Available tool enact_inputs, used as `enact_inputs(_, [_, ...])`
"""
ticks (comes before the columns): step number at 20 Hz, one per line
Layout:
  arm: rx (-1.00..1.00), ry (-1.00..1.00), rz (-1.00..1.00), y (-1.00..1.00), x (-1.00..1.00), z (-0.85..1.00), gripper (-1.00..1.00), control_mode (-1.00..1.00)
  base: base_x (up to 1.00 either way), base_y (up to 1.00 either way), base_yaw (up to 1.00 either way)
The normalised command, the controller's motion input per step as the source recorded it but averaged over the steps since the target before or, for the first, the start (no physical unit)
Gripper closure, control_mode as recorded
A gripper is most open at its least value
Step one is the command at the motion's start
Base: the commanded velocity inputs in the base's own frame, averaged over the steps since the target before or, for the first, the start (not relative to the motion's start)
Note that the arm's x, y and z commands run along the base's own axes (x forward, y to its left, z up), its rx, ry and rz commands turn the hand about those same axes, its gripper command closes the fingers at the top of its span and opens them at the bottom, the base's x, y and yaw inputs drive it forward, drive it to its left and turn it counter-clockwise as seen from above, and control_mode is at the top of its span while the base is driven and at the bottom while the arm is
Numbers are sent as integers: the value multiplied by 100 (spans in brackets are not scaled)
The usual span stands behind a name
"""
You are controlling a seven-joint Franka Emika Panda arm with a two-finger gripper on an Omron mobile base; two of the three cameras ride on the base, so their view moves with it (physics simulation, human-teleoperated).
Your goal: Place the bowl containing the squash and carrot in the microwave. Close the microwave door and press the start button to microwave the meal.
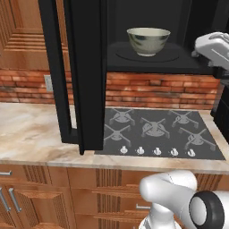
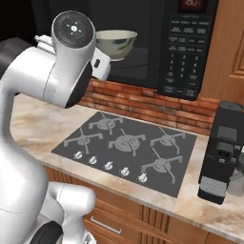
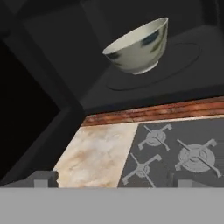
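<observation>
1. One step looks done: the bowl (image 1: 148, 41) sits centred on the turntable inside the microwave (image 2: 143, 43), ahead of and above the tool (image 3: 111, 181), so the door should clear it.
2. The microwave door (image 1: 85, 71) hangs wide open, off to the tool's left.
3. The tool's jaws stand wide apart, holding and touching nothing, above the desk (image 3: 94, 151) and cooktop (image 1: 156, 132).
4. Squash and carrot can't be made out inside the bowl.

bowl (image 1: 148, 41) in microwave (image 1: 152, 58), above stovetop (image 1: 156, 132)
</observation>
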Motion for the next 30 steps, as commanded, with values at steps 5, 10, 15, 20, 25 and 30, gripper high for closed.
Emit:
enact_inputs(5, [-51,8,42,37,-93,-5,-100,-100,0,0,0])
enact_inputs(10, [-39,-1,28,55,-56,-18,-100,-100,0,0,0])
enact_inputs(15, [-22,-23,14,43,-22,-59,-100,-100,0,0,0])
enact_inputs(20, [-9,-34,6,17,-2,-74,-100,-100,0,0,0])
enact_inputs(25, [0,-28,1,9,-7,-24,-100,-100,0,0,0])
enact_inputs(30, [-3,-2,0,30,-46,33,-100,-100,0,0,0])
